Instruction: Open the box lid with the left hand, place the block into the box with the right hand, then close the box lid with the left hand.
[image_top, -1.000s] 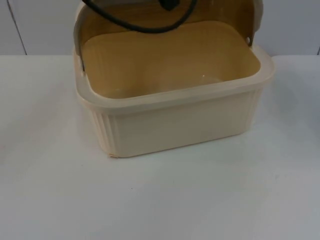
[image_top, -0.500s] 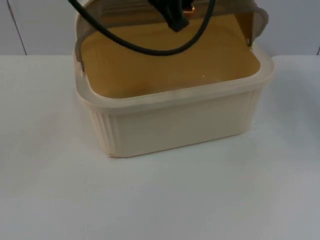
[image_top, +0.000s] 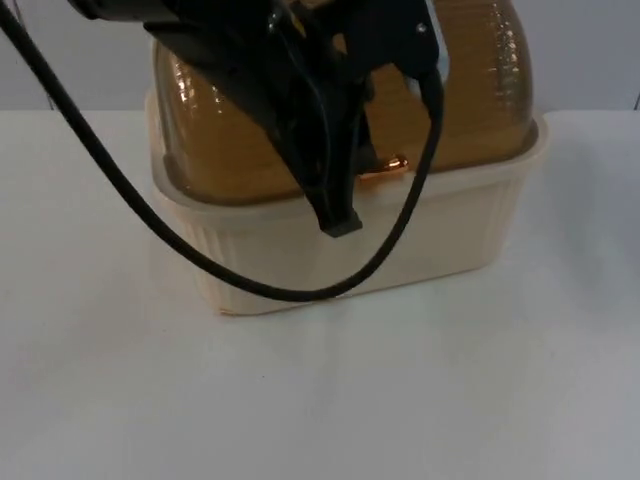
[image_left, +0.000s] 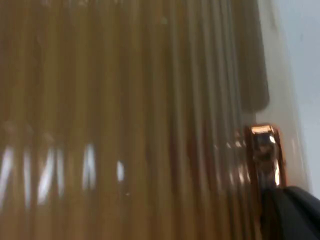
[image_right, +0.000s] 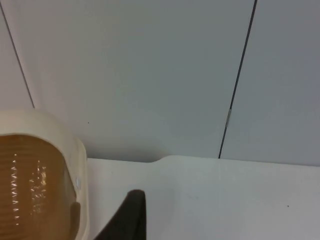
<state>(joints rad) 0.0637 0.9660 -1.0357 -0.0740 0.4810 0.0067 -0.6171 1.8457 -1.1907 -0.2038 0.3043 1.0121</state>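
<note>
Since the earlier frame the lid (image_top: 470, 90) has swung from upright at the back to down over the box (image_top: 400, 235), and the left gripper (image_top: 345, 195) has come forward with it, so the ribbed amber dome now covers the opening that stood bare a second ago. At present the lid's front edge lies on or just above the cream rim, and the left gripper sits at that edge, right at the small copper handle (image_left: 264, 152); whether its jaws are clamped on the handle or merely pressing beside it cannot be told. This looks like the last step, closing the lid, nearly finished. The next move probably calls for seating the front edge fully, then letting go and lifting straight away so the dome is not dragged back open. Through the tinted lid nothing inside can be made out, so the block's place is unknown; the interior also looked bare in the earlier frames. The right gripper (image_right: 131, 220) waits off to the side of the box, over the table (image_top: 320, 400), jaw state not discernible.
</note>
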